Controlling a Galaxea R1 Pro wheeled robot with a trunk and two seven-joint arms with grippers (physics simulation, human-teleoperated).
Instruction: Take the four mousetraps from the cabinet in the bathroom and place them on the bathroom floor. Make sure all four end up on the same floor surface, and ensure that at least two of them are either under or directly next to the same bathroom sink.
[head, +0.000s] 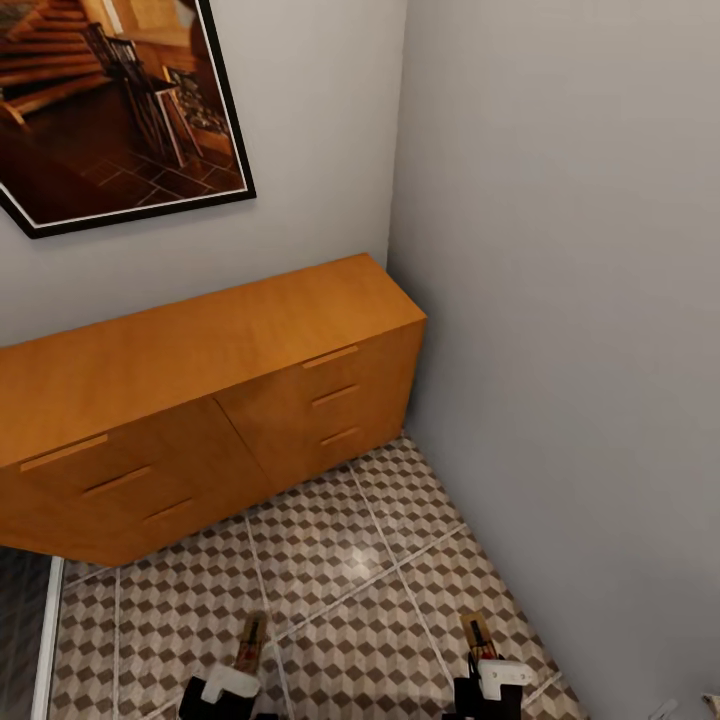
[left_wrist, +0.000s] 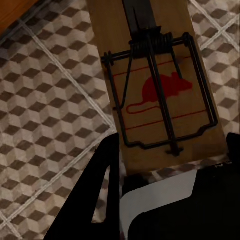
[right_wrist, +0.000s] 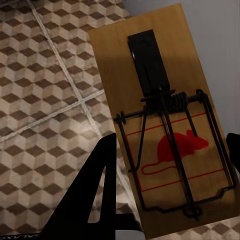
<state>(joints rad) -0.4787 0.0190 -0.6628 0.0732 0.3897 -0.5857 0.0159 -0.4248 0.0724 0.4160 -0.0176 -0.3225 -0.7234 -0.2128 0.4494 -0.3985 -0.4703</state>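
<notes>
Both claws well above the bathroom floor (head: 330, 560), left claw (head: 240, 672) and right claw (head: 487, 665) each clamped on 1 mousetrap (left_wrist: 160, 95).

Wooden mousetrap (right_wrist: 165, 120), black wire bar

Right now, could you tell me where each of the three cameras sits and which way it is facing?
Head view: high on the robot, looking down at the cabinet in the corner and the bathroom floor; both grippers, left gripper and right gripper, show at the bottom.
Left wrist view: on the left arm, looking along dark jaws at the left mousetrap.
Right wrist view: on the right arm, looking along dark jaws at the right mousetrap.
All three share the cube-patterned tiles.
</notes>
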